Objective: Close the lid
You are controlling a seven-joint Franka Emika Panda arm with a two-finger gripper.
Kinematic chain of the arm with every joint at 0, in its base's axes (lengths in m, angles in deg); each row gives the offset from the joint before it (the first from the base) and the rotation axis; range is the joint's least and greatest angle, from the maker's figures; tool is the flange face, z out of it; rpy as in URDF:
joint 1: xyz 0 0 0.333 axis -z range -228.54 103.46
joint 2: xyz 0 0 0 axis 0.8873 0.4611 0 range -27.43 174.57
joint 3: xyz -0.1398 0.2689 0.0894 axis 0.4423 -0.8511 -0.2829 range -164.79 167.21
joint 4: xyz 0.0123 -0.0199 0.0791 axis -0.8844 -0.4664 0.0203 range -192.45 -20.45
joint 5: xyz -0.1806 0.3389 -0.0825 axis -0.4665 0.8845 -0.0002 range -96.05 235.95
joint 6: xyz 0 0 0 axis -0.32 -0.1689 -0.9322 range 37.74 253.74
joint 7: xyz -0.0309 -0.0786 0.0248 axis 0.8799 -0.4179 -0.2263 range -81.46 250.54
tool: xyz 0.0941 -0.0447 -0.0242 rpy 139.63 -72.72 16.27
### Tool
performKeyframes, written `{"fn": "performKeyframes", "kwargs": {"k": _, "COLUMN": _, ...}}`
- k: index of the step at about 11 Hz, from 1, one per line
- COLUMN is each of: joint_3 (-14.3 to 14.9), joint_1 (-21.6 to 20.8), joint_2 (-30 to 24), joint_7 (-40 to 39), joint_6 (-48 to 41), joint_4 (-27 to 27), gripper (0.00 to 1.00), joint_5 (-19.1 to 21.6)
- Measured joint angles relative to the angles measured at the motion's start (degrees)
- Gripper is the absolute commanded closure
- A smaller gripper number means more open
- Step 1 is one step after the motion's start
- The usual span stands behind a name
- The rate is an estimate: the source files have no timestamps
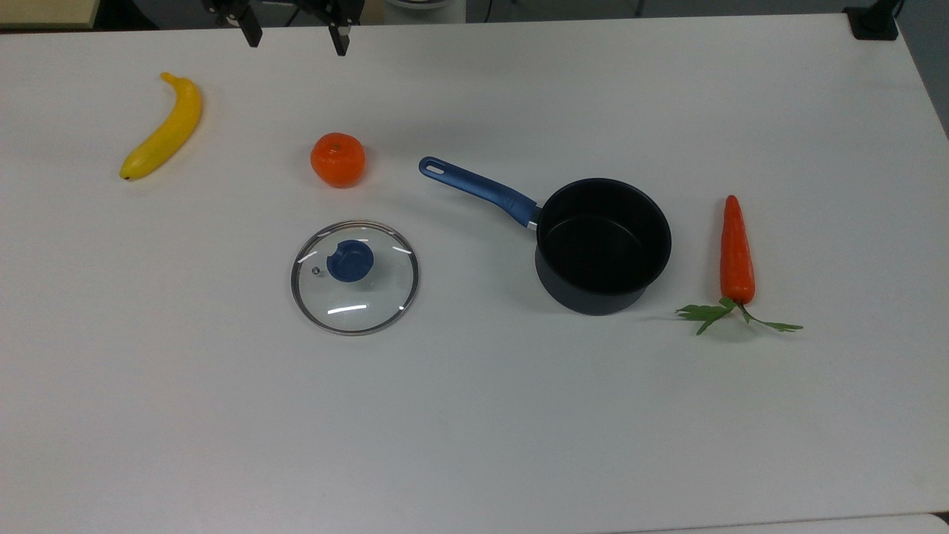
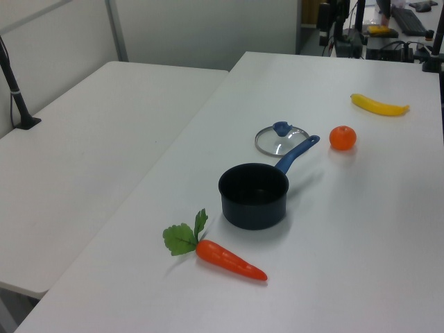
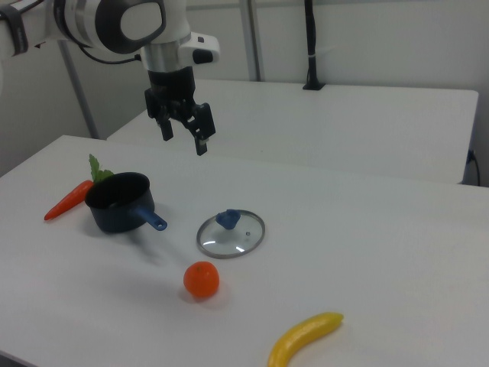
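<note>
Top view: your end effector (image 1: 294,33) sits at the far edge w/ fingers spread wide, holding nothing. The lid (image 1: 354,277) lies flat on the white worktop (image 1: 474,430), knob up, well apart from the saucepan (image 1: 602,245), to the top view's left; pan is uncovered, blue handle pointing toward the tangerine (image 1: 337,159). Banana (image 1: 162,127) far left, carrot (image 1: 737,252) just right of the pan.

Left view: lid (image 2: 281,139) lies beyond the saucepan (image 2: 254,195), beside its handle tip.

Right view: end effector (image 3: 185,133) hangs high above the worktop, empty, fingers apart; lid (image 3: 231,233) lies near the tangerine (image 3: 201,280).
</note>
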Motion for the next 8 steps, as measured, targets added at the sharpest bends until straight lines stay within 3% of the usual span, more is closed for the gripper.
{"fn": "performKeyframes", "kwargs": {"k": 3, "joint_3": 0.17, "joint_1": 0.53, "joint_2": 2.24, "joint_7": 1.86, "joint_6": 3.2, "joint_4": -0.52, "gripper": 0.0, "joint_5": 0.0}}
{"fn": "performKeyframes", "kwargs": {"k": 8, "joint_3": 0.19, "joint_1": 2.31, "joint_2": 11.43, "joint_7": 8.27, "joint_6": 14.27, "joint_4": -1.06, "gripper": 0.0, "joint_5": 0.42}}
